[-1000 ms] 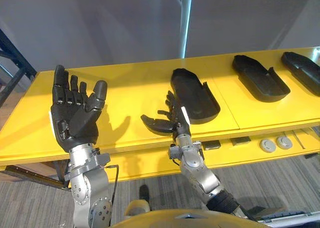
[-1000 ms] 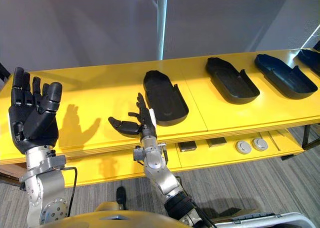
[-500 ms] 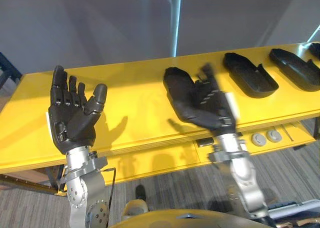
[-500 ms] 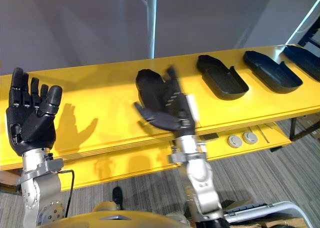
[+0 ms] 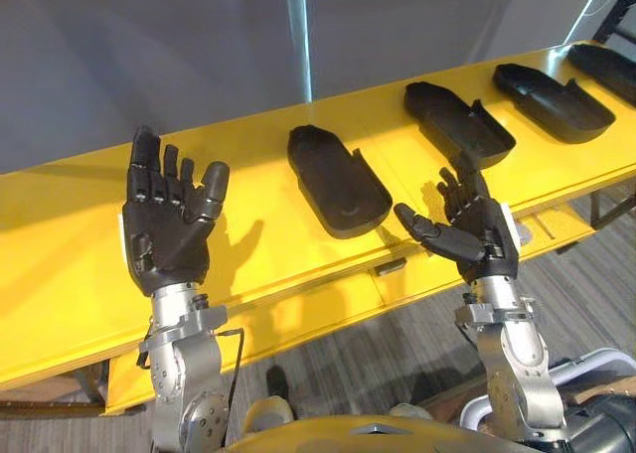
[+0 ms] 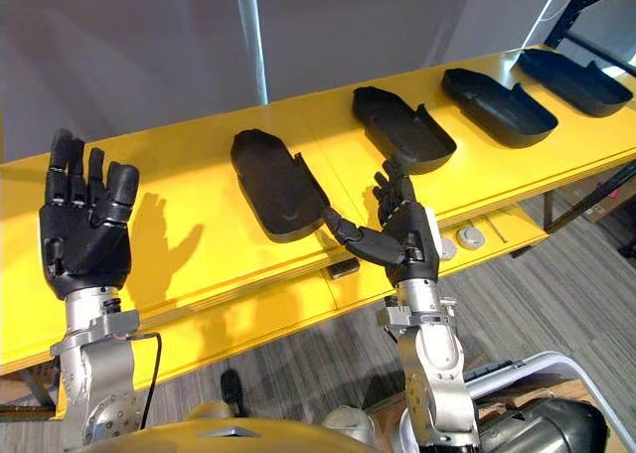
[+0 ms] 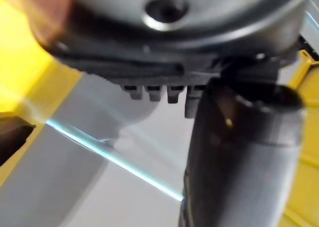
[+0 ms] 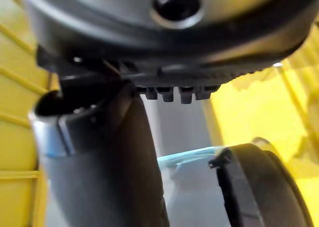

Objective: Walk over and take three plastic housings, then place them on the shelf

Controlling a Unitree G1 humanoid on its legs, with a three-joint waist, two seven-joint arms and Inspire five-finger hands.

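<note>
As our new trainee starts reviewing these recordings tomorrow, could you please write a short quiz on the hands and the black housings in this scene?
1. How many black housings lie on the yellow table?
2. True or false: the left hand holds a housing.
3. The right hand is: A) open, raised above the table's front edge, holding nothing; B) shut on a housing; C) pressed flat on the table.

Key: 1. Four. 2. False: it is raised, open and holds nothing. 3. A.
</note>
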